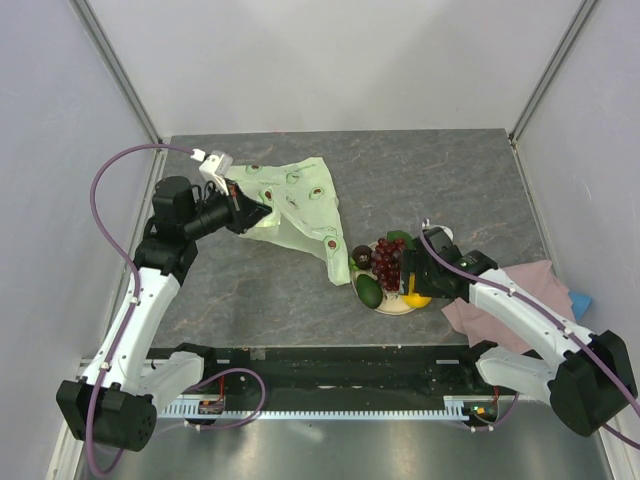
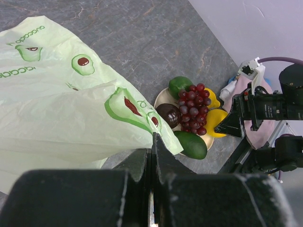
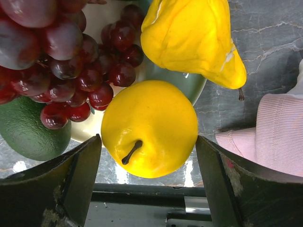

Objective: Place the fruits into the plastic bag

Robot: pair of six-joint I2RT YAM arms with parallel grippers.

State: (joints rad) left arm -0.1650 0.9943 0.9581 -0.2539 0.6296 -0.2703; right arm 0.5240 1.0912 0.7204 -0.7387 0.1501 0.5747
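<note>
The pale green plastic bag (image 1: pixel 297 198) lies on the table at the left, partly lifted. My left gripper (image 1: pixel 250 213) is shut on its edge; the left wrist view shows the shut fingers (image 2: pixel 163 158) pinching the bag (image 2: pixel 57 104). The fruits sit on a plate (image 1: pixel 398 306): a grape bunch (image 1: pixel 387 262), an avocado (image 1: pixel 369 290), a dark round fruit (image 1: pixel 361 255). My right gripper (image 3: pixel 147 142) is open, its jaws either side of a round yellow fruit (image 3: pixel 151 125), not closed on it. A yellow pear (image 3: pixel 189 38) lies just beyond it.
A pink cloth (image 1: pixel 520 278) lies right of the plate, under my right arm, with a blue object (image 1: pixel 582 300) at its far edge. The bag's lower corner reaches close to the plate. Grey walls enclose the table on three sides.
</note>
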